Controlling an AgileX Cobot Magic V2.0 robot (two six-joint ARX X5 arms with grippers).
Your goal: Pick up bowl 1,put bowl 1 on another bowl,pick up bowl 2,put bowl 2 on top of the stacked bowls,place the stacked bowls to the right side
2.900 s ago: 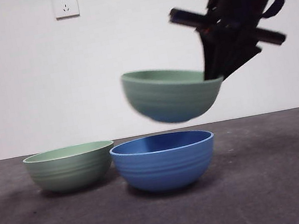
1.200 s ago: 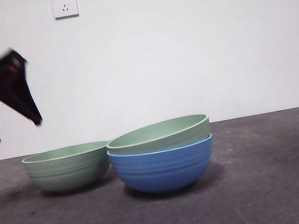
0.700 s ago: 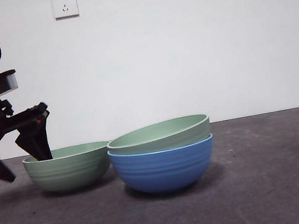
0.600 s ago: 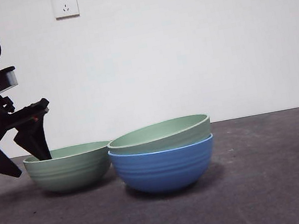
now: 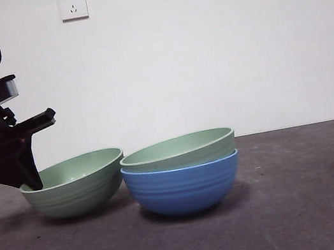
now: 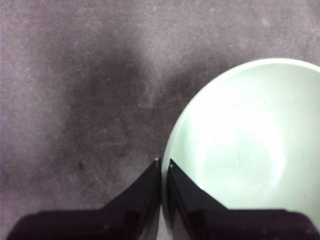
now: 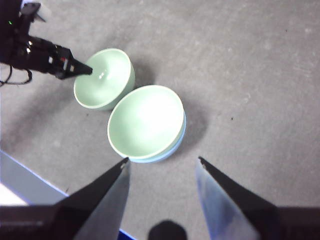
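A sage-green bowl (image 5: 77,186) stands at the left, tipped so that its right rim is higher than its left. My left gripper (image 5: 33,181) is shut on its left rim; in the left wrist view the two jaws (image 6: 163,162) pinch the wall of this green bowl (image 6: 245,150). To its right, touching it, sits the blue ribbed bowl (image 5: 184,186) with the other green bowl (image 5: 178,151) nested in it, slightly tilted. My right gripper (image 7: 162,160) hangs open high above the nested green bowl (image 7: 145,120), and the blue bowl's rim (image 7: 177,142) shows beneath.
The table is a dark grey mat (image 5: 310,203). Its edge (image 7: 30,180) shows in the right wrist view. Two wall sockets (image 5: 72,5) are on the white wall behind.
The right arm set the first green bowl into the blue one and rose out of the front view. The left arm came down, shut on the left bowl's rim and tipped that bowl.
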